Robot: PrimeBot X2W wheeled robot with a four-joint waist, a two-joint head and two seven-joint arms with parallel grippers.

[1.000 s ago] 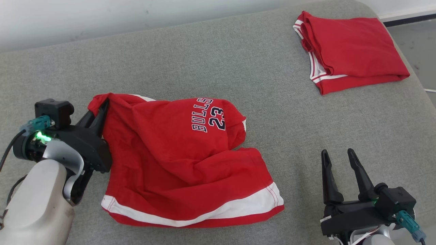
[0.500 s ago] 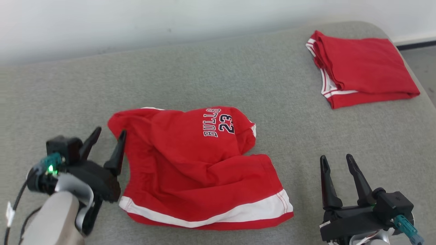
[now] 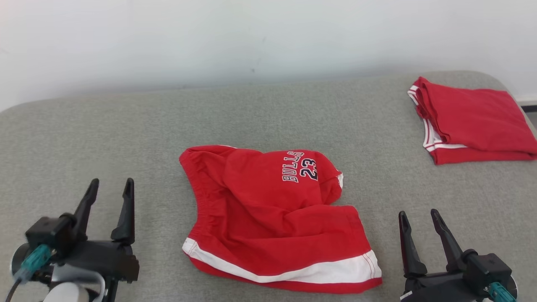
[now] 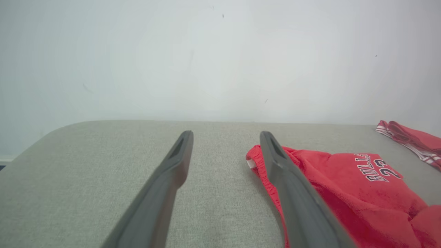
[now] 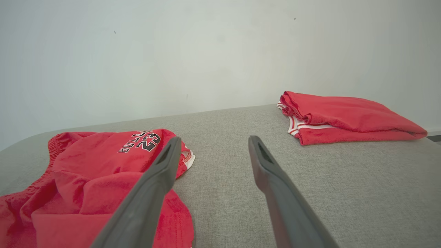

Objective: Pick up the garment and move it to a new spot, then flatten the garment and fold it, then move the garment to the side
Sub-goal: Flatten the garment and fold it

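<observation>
Your left gripper [image 3: 112,181] is standing clear of the red shorts [image 3: 268,218], fingers spread wide after letting them go; your right gripper [image 3: 418,212] is waiting wide too. The red shorts are lying rumpled on the grey cushion [image 3: 293,113] (relocation apparently done), so flattening is falling due.

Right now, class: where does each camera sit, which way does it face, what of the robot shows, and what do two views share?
Head view: high, facing forward and down at the grey padded surface; red shorts centre, left gripper and right gripper low, both open.
Left wrist view: low, facing the wall along its own fingers; shorts at right.
Right wrist view: low, along its own fingers; shorts left, folded red garment right.
Shared: both wrist views show both garments.
</observation>
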